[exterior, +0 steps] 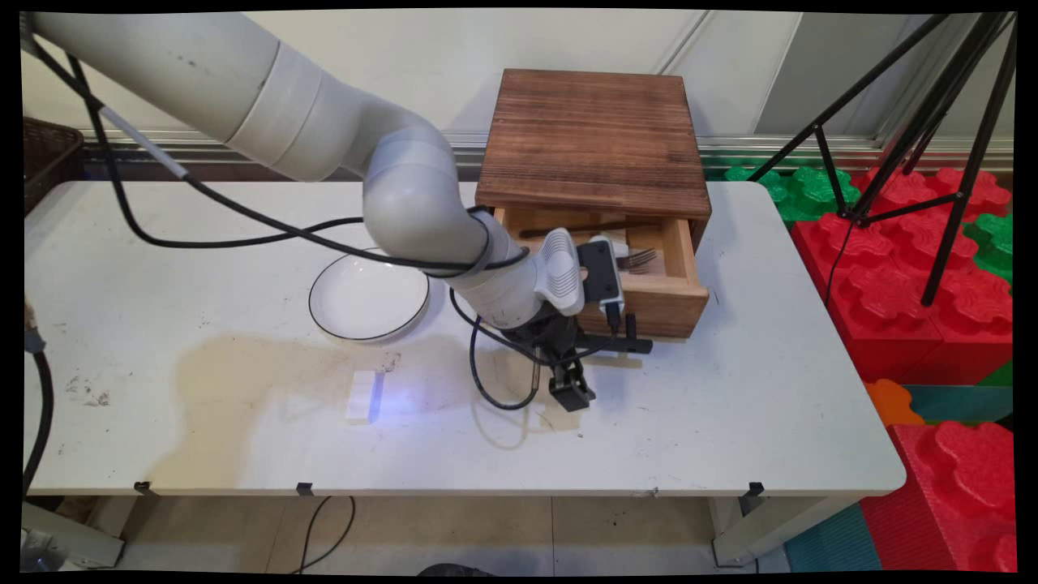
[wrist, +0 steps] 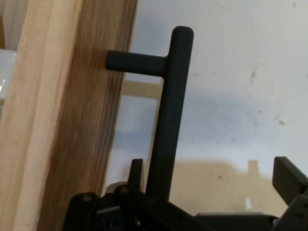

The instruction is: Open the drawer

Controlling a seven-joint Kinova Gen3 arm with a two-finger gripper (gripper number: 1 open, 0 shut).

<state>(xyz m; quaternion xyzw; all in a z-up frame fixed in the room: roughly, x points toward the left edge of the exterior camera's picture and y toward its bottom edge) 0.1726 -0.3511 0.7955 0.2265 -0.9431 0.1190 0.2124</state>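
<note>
Tool (wrist: 211, 185) spread beside drawer handle (wrist: 168, 115)

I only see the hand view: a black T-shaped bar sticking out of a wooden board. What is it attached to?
Observer: It is the black bar handle of a light wooden drawer, pulled open from a dark brown wooden box.
Operator: Anything inside?
Observer: A metal fork lies in it.
Operator: What else is on the table?
Observer: A round white plate with a black rim, left of the box in the main view.
</note>
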